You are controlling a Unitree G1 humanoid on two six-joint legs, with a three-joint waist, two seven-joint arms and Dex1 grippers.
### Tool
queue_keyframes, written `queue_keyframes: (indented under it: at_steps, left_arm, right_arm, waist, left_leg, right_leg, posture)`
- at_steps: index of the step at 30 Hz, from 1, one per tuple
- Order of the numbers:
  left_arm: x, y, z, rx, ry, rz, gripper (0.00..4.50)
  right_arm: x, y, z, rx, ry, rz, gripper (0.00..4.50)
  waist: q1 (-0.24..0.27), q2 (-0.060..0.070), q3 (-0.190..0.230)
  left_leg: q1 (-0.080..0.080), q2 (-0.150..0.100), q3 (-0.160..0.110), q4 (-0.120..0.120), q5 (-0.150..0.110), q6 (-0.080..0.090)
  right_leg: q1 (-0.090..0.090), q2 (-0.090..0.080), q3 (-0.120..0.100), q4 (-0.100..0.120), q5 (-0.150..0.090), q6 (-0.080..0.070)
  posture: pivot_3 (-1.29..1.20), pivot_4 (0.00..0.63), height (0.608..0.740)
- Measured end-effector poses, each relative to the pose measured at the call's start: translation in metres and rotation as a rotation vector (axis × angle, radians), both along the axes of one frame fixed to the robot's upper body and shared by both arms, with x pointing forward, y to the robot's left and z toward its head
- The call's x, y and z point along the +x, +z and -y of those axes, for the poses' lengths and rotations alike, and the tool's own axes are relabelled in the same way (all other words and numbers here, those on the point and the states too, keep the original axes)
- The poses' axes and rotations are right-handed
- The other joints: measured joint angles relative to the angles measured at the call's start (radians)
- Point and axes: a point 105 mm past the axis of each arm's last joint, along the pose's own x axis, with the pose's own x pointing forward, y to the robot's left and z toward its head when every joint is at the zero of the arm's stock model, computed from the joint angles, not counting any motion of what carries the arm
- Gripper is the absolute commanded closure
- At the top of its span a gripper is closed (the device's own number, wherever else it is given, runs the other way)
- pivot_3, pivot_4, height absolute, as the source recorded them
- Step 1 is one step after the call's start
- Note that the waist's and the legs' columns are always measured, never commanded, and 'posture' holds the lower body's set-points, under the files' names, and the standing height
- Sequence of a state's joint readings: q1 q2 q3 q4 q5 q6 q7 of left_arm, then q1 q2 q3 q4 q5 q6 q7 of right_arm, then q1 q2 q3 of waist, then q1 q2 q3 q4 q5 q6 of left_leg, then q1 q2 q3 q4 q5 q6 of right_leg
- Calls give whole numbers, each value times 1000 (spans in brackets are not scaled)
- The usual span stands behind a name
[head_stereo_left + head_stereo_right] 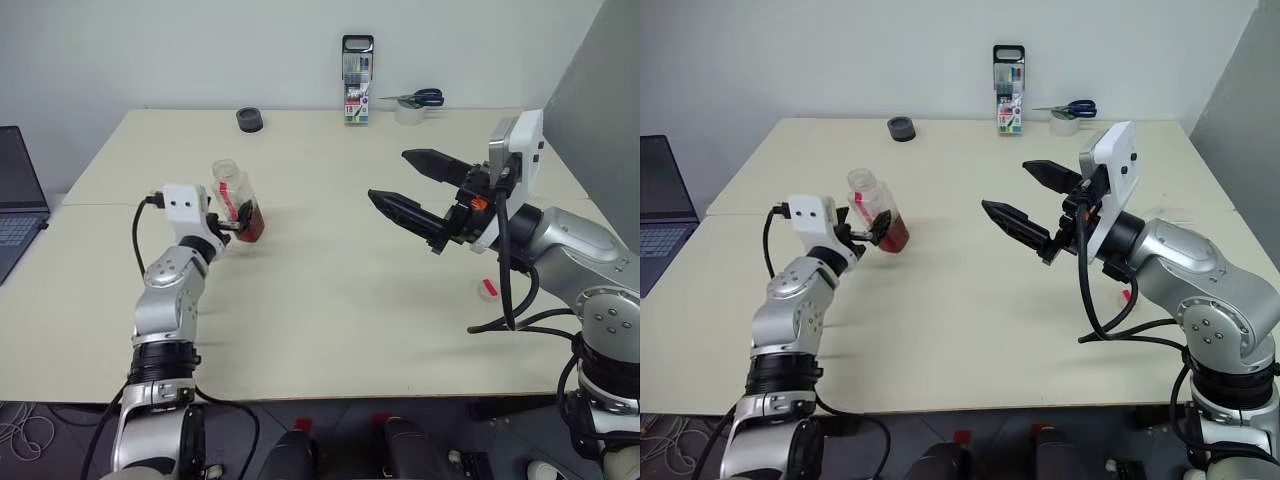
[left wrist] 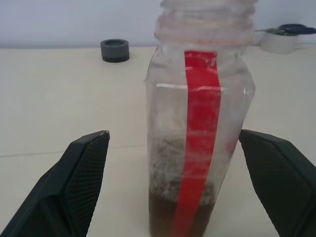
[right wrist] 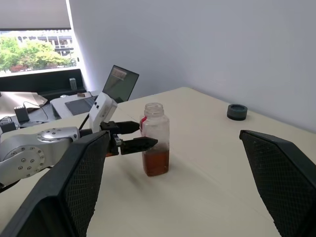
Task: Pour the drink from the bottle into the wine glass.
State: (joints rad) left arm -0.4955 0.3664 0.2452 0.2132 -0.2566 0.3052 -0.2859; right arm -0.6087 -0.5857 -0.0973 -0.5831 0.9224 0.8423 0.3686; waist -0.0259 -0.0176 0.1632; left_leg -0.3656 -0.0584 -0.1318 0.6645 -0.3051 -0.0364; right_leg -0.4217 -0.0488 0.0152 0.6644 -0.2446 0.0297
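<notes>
Pale cream tabletop (image 1: 330, 300) runs out to a plain white wall, and I read places on it as a clock face, with twelve at the far edge.

At about nine o'clock stands the bottle (image 1: 238, 205), upright, its cap off and the threaded neck bare. A red strip runs down its side. The drink (image 3: 156, 163), reddish-brown, fills only the bottom part of it. I see the wine glass only in part.

My left gripper (image 1: 232, 222) sits level at the bottle, its black fingers spread apart, one on either side. From the left wrist view there is clear table between the left fingertip and the plastic, so I am not pinching it. The right wrist view shows the same: the left fingers (image 3: 139, 144) flank the bottle's lower half.

My right gripper (image 1: 418, 190) hangs above the table at about three o'clock, well apart from the bottle, pointing across toward it. Its two black fingers are spread wide with nothing between them.

At twelve o'clock, against the wall, a marker pack (image 1: 357, 80) stands upright. Toward one o'clock lie blue-handled scissors (image 1: 418, 98) beside a tape roll (image 1: 409, 114). At eleven o'clock sits a small dark round cap (image 1: 249, 120). A laptop (image 1: 18, 195) sits off the table's edge at nine o'clock. The wine glass, with a red mark (image 1: 489, 289), is near my right arm at four o'clock.
</notes>
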Motion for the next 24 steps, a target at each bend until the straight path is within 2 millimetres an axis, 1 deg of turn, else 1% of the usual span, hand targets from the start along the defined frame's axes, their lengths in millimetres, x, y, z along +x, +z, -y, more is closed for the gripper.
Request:
queue_keyframes:
  at_steps: [4,8,12,14,16,18,21,24]
  left_arm:
    - [-11,-13,-3,-2,12,-43,45]
    - [-21,-19,-2,-2,10,-69,45]
    - [-37,-25,2,-1,-41,-113,45]
    - [-49,-28,7,29,-133,-161,45]
    - [-56,-21,17,40,-238,-175,45]
    - [-65,-6,35,61,-386,-165,45]
    - [-74,18,60,103,-598,-145,45]
    - [-77,34,78,148,-741,-127,45]
  right_arm:
    - [0,0,0,1,1,-1,0]
    - [0,-3,0,2,-1,-9,0]
    - [1,-16,5,4,-23,-54,0]
    - [0,-24,10,9,-55,-78,0]
    - [0,-29,15,14,-87,-91,0]
    - [1,-35,22,11,-139,-101,0]
    - [7,-53,44,12,-284,-156,0]
    - [16,-73,67,13,-450,-216,0]
  waist:
    - [0,0,0]
    - [1,0,0]
    - [0,0,0]
    - [0,0,0]
    - [0,0,0]
    - [1,0,0]
    - [7,-1,0]
    - [6,0,0]
  left_leg:
    - [0,0,0,0,0,0]
    - [0,0,0,0,0,0]
    - [0,0,0,0,0,0]
    - [0,0,-1,-1,0,0]
    - [0,0,-1,0,0,0]
    - [0,0,-1,0,0,0]
    - [1,0,0,0,0,0]
    - [1,0,1,-1,0,0]
  right_leg:
    - [0,0,0,0,0,0]
    - [0,0,1,0,0,0]
    - [0,0,1,0,0,0]
    - [0,0,1,0,0,0]
    - [1,0,1,0,0,0]
    - [2,0,0,-1,0,0]
    - [2,1,-1,-1,0,0]
    - [2,2,0,-1,0,0]
  posture:
    - [0,150,740]
    - [0,150,740]
    - [0,150,740]
    - [0,150,740]
    - [0,150,740]
    - [0,150,740]
    - [0,150,740]
    - [0,150,740]
